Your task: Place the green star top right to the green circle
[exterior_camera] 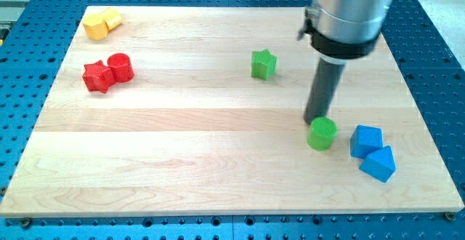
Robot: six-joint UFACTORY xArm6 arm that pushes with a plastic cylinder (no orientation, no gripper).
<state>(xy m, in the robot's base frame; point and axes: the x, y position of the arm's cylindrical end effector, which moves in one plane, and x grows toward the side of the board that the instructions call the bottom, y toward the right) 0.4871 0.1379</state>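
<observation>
The green star (264, 64) lies on the wooden board (218, 153) a little right of centre, towards the view's top. The green circle (321, 134) lies lower and to the right of it. My tip (314, 121) stands right at the circle's upper left edge, touching or almost touching it. The star is up and to the left of my tip, well apart from it.
A blue cube (365, 140) and a blue triangle (378, 164) sit just right of the green circle. A red star (96, 77) and a red cylinder (120, 68) sit at the left. Two yellow blocks (101, 23) lie at the top left corner.
</observation>
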